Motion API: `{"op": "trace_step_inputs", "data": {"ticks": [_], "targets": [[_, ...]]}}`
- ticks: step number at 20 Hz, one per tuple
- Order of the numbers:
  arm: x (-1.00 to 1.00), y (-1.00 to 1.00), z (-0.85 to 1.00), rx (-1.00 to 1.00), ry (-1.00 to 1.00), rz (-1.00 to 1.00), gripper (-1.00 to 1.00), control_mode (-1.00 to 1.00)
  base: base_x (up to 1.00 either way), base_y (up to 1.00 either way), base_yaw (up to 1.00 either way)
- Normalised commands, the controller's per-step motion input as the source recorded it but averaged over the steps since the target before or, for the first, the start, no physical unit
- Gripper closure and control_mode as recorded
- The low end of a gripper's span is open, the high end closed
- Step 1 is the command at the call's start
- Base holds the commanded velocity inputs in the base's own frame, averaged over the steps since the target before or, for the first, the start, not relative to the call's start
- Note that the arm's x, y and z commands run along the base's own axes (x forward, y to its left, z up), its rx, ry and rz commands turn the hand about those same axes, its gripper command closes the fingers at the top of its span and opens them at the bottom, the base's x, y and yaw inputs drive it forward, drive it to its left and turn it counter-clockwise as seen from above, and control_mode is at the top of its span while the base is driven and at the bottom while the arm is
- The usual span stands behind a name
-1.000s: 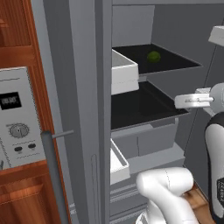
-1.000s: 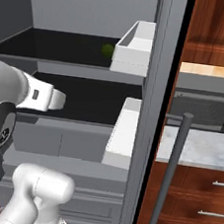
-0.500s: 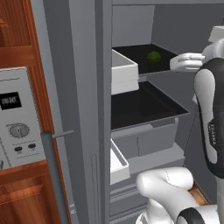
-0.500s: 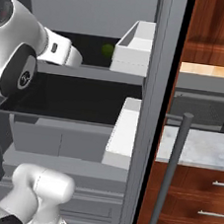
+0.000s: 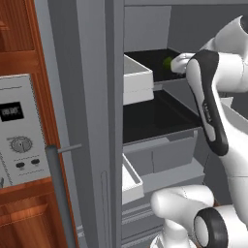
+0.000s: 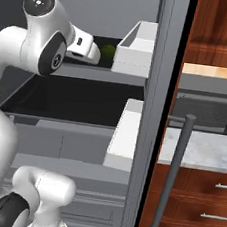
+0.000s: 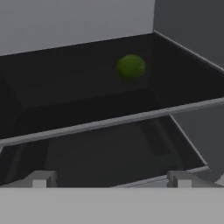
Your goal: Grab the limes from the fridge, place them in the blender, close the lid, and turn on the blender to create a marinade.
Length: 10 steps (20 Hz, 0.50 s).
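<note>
The fridge [image 5: 85, 121] stands open, with grey walls and black shelves. One small green lime [image 7: 131, 66] lies toward the back of the upper black shelf [image 7: 65, 87]; it also shows as the lime [image 5: 167, 63] and the lime [image 6: 108, 51] in the base views. My gripper [image 7: 111, 179] is at the front edge of that shelf, pointing at the lime and short of it. Its fingertips [image 7: 41, 178] stand wide apart and open, with nothing between them. The white hand [image 6: 85, 51] sits just left of the lime in the right base view. The blender and the lid are out of view.
White door bins [image 5: 138, 80] [image 6: 138, 48] hang beside the upper shelf, with lower bins [image 5: 128, 179] [image 6: 122, 137] beneath. A second black shelf [image 5: 155, 114] lies below. The fridge's bar handle [image 6: 170, 178] and a dark grey microwave [image 6: 206, 109] are to the right; an oven panel [image 5: 19, 131] is left.
The arm has swung up from the lower shelf's level to the upper shelf, bringing the hand close to the lime. The gripper has stayed open.
</note>
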Motion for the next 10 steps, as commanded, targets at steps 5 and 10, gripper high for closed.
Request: {"op": "trace_step_inputs", "data": {"ticks": [5, 10], "targets": [[1.00, -0.25, -0.07, 0.00, 0.00, -0.13, -1.00, -1.00, 0.00, 0.00, 0.00], [0.92, -0.14, -0.01, 0.00, 0.07, -0.12, -1.00, -1.00, 0.00, 0.00, 0.00]]}}
